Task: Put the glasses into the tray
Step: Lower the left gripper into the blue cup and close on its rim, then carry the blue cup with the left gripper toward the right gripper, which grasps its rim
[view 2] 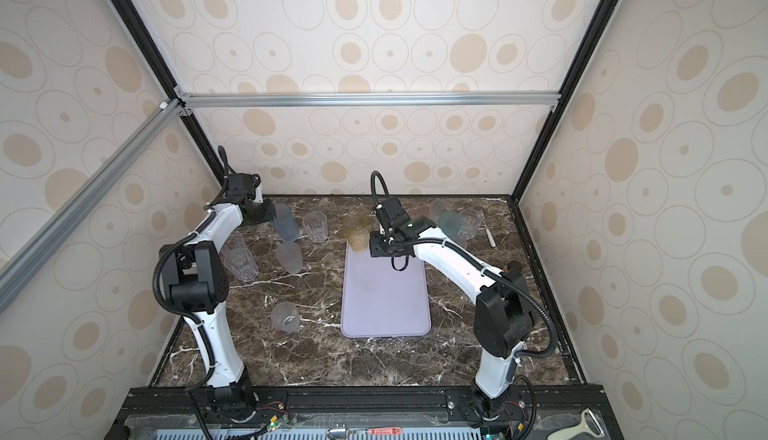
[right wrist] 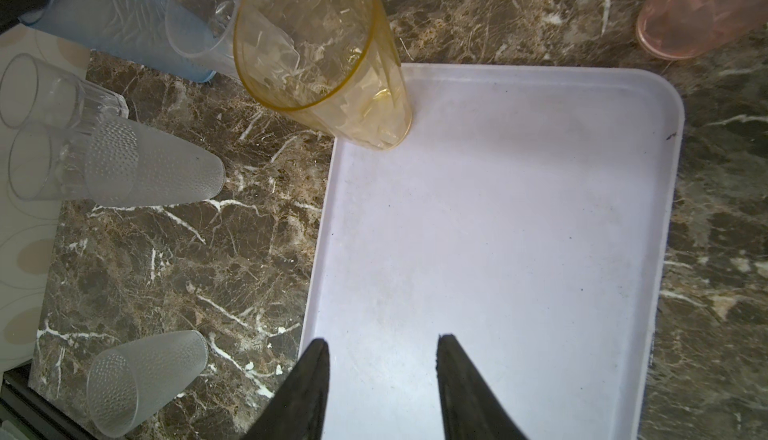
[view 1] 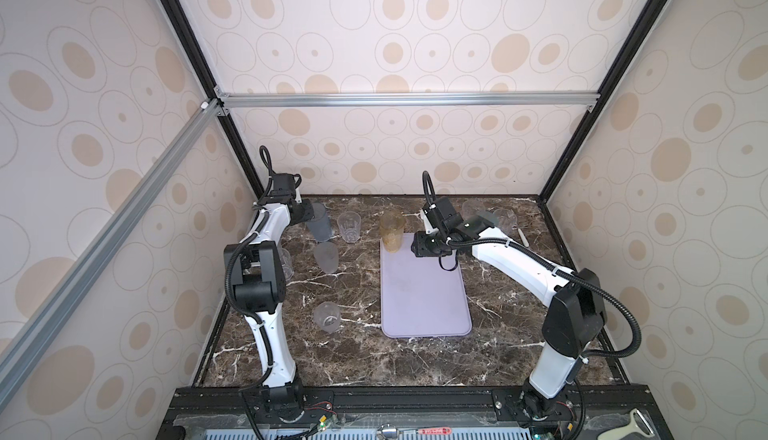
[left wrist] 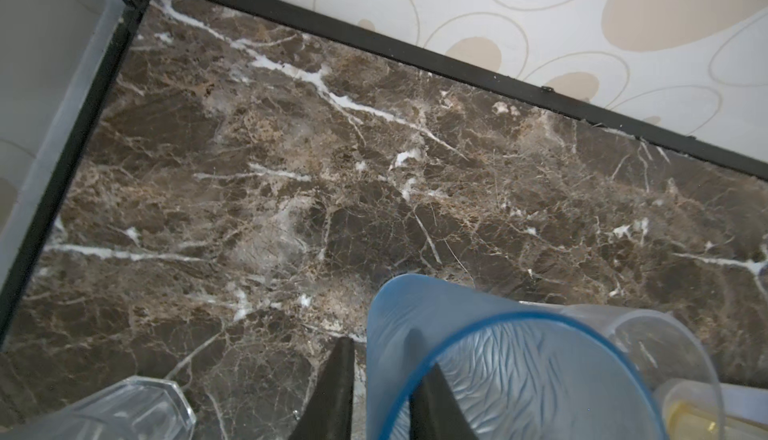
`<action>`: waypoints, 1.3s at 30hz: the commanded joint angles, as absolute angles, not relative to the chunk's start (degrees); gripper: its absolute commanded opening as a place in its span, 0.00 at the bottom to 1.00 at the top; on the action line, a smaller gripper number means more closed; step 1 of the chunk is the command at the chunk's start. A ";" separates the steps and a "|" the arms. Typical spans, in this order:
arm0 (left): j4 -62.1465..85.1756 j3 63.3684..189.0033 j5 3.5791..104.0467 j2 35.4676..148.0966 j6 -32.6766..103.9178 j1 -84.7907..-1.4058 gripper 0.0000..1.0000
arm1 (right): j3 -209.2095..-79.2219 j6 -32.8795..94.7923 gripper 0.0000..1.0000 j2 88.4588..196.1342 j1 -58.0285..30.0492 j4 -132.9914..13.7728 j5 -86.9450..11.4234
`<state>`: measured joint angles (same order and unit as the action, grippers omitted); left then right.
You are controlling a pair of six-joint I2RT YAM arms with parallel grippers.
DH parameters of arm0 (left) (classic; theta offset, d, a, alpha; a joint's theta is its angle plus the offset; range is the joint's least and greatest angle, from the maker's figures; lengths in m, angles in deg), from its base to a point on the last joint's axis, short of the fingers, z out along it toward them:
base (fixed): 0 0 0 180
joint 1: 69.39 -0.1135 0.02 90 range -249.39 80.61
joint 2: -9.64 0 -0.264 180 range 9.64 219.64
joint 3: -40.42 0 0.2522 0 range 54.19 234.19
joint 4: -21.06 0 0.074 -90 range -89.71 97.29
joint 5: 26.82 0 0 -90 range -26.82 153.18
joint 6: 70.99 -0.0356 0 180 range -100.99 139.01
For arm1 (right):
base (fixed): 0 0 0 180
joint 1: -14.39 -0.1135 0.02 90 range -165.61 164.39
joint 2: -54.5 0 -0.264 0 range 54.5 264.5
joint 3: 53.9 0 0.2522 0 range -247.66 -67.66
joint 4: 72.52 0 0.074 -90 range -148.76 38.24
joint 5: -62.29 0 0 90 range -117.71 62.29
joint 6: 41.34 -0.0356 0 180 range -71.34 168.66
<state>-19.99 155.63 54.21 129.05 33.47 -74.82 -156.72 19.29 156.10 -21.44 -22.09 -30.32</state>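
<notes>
Step in hand: pick-up of the tall frosted grey-blue plastic tumbler [left wrist: 519, 375]. It stands at the far left of the dark brown marble tabletop [left wrist: 291, 168], well apart from the flat pale lavender rectangular tray [right wrist: 519, 230] at centre. The left claw [left wrist: 380, 342] straddles the tumbler's rim, one finger inside and one outside, drawn in to pinch the wall. The grip looks made, though the wrist view does not fully confirm contact. The right claw [right wrist: 382, 340] hangs above the far end of the tray, fingers spread, nothing between them. One tall translucent amber tumbler [right wrist: 324, 68] stands upright in the tray's far left corner. The task is judged barely begun: frosted white tumblers [view 1: 326, 257], a clear faceted tumbler [view 1: 348, 227] and a small pink tumbler [right wrist: 698, 14] are on the tabletop. Next move: lift clear of the neighbouring clear faceted tumbler, carry right, and set down on bare tray surface beside the amber tumbler. A single-wall pinch may let the load swing, so the carry calls for slow travel.
</notes>
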 commanded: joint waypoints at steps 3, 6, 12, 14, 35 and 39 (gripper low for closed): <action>-22.87 158.60 57.94 128.12 32.12 -74.31 0.05 | -155.92 18.59 0.45 155.30 -21.29 -22.16 -30.68; -23.25 157.97 58.86 125.56 32.00 -74.27 0.00 | -156.19 18.69 0.45 155.22 -21.30 -22.12 -30.72; -22.91 155.70 62.57 116.52 34.02 -73.25 0.00 | -158.35 18.68 0.44 154.45 -22.01 -21.90 -30.43; -21.99 154.41 65.34 111.98 35.11 -71.09 0.00 | -159.62 19.20 0.44 153.66 -22.94 -21.91 -28.39; -10.52 140.77 75.32 98.91 48.09 -36.68 0.00 | -157.47 36.46 0.51 144.02 -37.15 -44.29 3.89; -10.72 141.37 75.48 99.02 48.34 -35.22 0.00 | -160.46 37.90 0.50 147.40 -36.56 -43.28 6.13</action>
